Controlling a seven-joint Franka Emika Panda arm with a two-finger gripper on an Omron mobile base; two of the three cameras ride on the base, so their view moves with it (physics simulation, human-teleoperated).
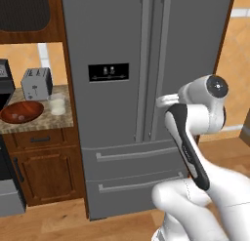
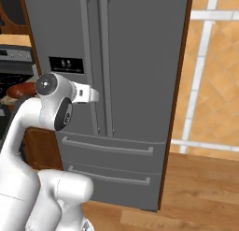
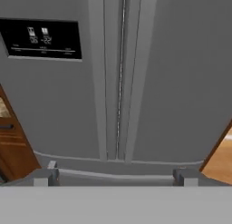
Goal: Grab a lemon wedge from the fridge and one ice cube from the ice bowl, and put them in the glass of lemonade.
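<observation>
Standing shut, the fridge [image 1: 122, 64] has two long handles [image 1: 151, 64] and two drawers. The gripper [image 3: 116, 177] is wide open, holding nothing, near the handles.

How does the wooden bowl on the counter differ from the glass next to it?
The ice bowl is wide, shallow and reddish-brown; the glass of lemonade is narrower, taller, pale and translucent. The bowl sits nearer the counter's front edge, the glass closer to the toaster. Both are round and stand upright.
</observation>
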